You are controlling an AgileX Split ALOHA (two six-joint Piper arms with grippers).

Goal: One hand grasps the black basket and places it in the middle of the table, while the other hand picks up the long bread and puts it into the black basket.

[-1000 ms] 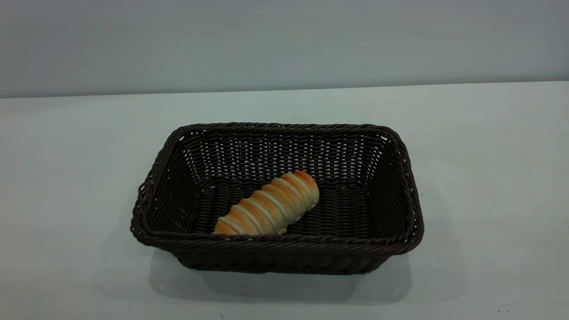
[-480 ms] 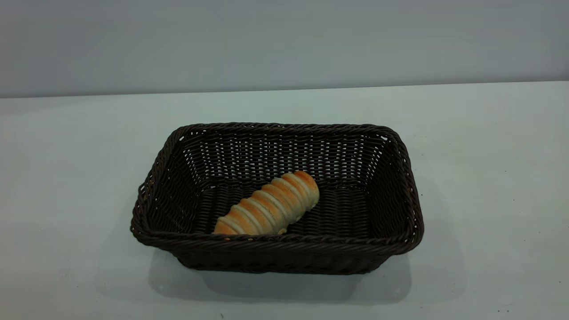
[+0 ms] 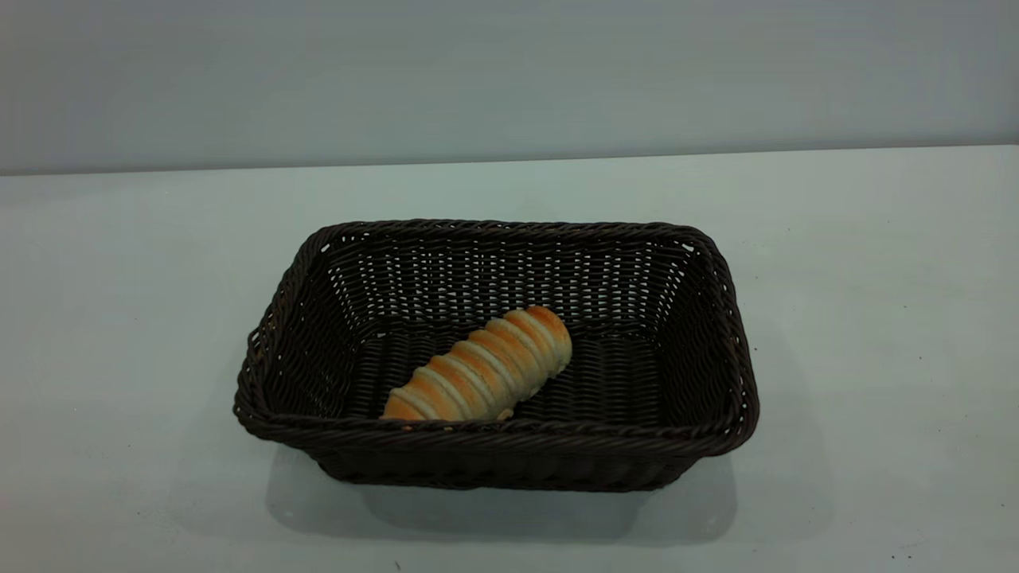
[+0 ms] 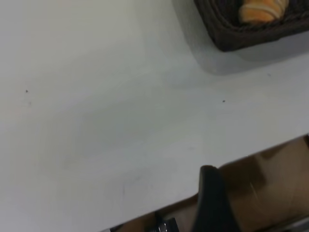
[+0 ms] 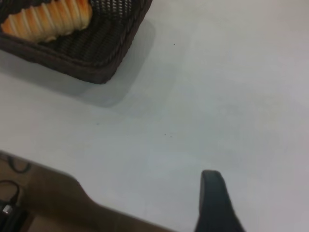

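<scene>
The black basket [image 3: 700,358] stands in the middle of the table [image 3: 119,318]. The long bread [image 3: 482,366] lies slantwise on its floor, near the front wall. Neither arm shows in the exterior view. In the left wrist view a corner of the basket [image 4: 231,36] with the bread's end [image 4: 260,10] is far off, and my left gripper [image 4: 212,203] hangs over the table's edge, holding nothing that I can see. In the right wrist view the basket's corner [image 5: 104,58] and the bread [image 5: 48,19] are far off. My right gripper [image 5: 215,203] is over bare table, away from them.
The table's edge, with brown floor beyond it [image 4: 270,188], runs close to the left gripper. The same edge shows in the right wrist view, with the floor [image 5: 43,203] and a dark cable [image 5: 12,193] below it. A pale wall [image 3: 509,72] stands behind the table.
</scene>
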